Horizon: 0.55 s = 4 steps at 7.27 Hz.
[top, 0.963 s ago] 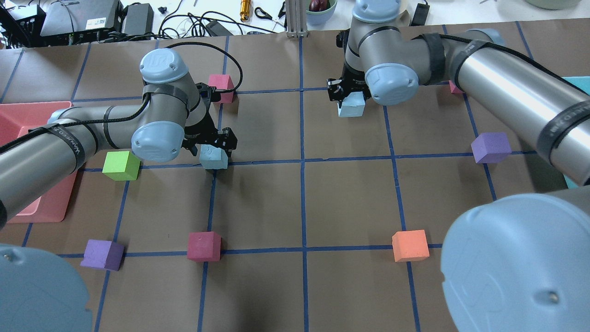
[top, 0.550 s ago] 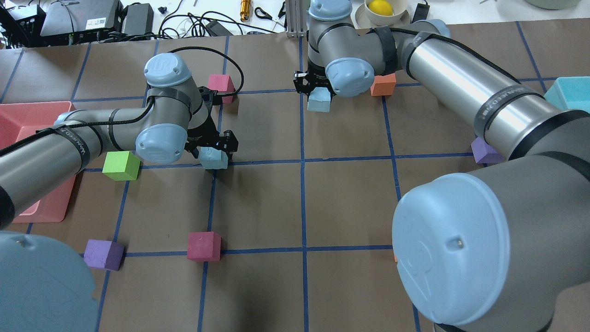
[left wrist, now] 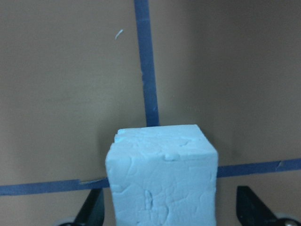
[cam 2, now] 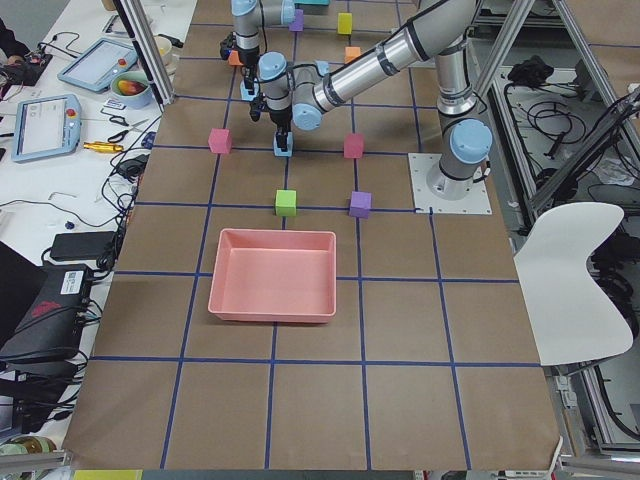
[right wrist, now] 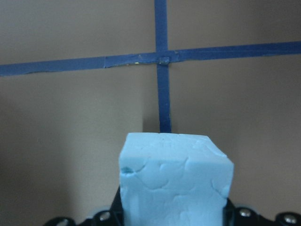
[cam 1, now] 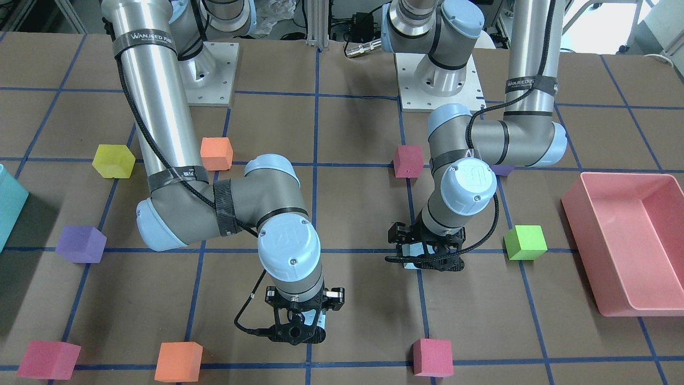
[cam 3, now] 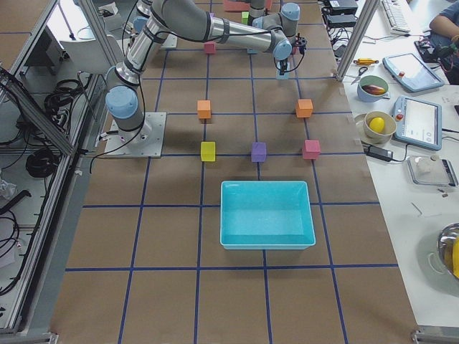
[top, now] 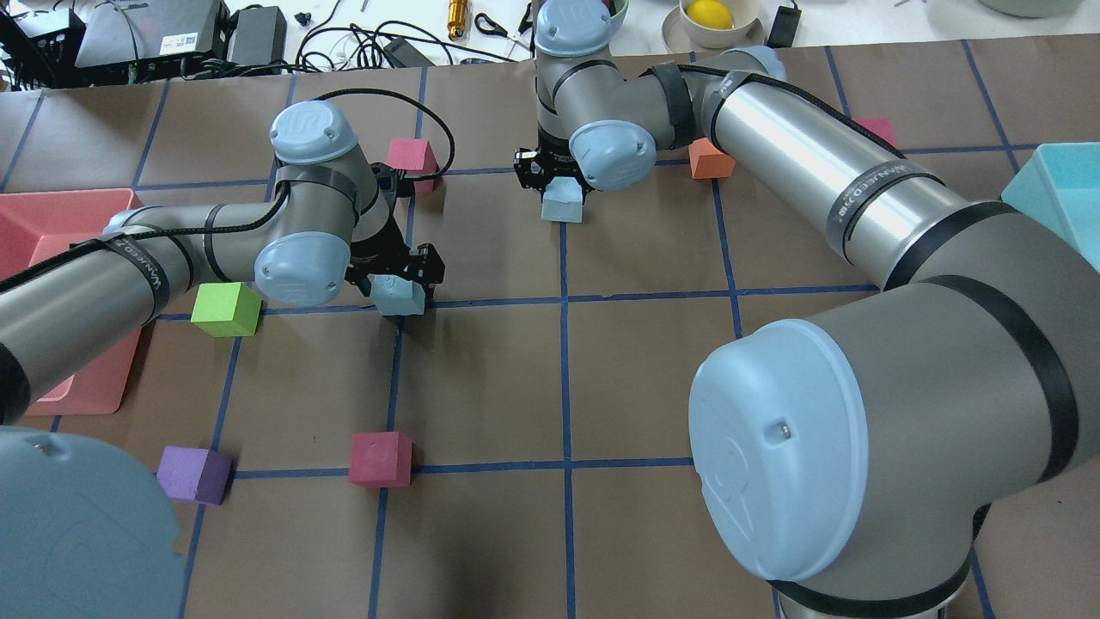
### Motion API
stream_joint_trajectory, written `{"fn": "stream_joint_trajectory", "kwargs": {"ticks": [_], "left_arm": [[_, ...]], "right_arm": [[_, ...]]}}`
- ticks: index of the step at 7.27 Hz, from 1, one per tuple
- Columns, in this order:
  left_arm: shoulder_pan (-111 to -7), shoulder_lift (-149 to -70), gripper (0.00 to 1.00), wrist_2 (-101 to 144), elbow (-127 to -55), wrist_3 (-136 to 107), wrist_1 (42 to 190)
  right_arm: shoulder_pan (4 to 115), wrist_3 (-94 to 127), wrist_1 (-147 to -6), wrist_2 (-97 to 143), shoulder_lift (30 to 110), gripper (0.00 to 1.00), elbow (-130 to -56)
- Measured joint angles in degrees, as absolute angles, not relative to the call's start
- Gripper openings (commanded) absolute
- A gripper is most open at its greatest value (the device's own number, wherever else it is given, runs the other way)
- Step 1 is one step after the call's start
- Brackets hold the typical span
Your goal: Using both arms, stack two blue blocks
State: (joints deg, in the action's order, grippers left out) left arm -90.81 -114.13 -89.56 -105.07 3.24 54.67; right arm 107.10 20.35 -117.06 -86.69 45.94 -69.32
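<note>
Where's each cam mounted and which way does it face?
Front-facing: across the table, facing the robot, steeply down; left arm on view's right.
Overhead: behind the shoulders, looking forward and down; both arms, elbows large.
Exterior left: table end by the pink bin, looking along it; left arm nearer.
Exterior right: end by the teal bin; right arm nearer.
Left wrist: down between its fingers at one blue block.
Right wrist: down at the other blue block; right gripper barely shows.
Shared: overhead and front-facing both show the pink bin.

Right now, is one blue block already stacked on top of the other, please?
No, the nearer blue block is by the green cube, well apart from the farther blue block.
</note>
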Motion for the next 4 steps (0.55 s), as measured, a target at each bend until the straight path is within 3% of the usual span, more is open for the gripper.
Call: {"fn": "stream_joint_trajectory", "kwargs": {"ticks": [1,2,3,4], "left_arm": [[-90.80,-114.21,0.87,-89.56,-105.08,2.66,54.67],[-90.80,-114.35,0.72,-89.54,-105.06,1.82,54.64],[-90.79,-114.50,0.34,-89.51,-105.03,1.41,54.63],[-90.79,-114.56,0.06,-89.48,-104.94,1.31,54.65]], "right_arm": [[107.12,20.10,-117.09,-86.38,45.60,0.57,-69.31],[107.12,19.92,-117.15,-86.36,45.37,1.00,-69.32],[107.10,20.01,-117.22,-86.50,45.25,1.00,-69.40],[107.06,20.35,-117.25,-86.72,45.23,1.00,-69.44]]}}
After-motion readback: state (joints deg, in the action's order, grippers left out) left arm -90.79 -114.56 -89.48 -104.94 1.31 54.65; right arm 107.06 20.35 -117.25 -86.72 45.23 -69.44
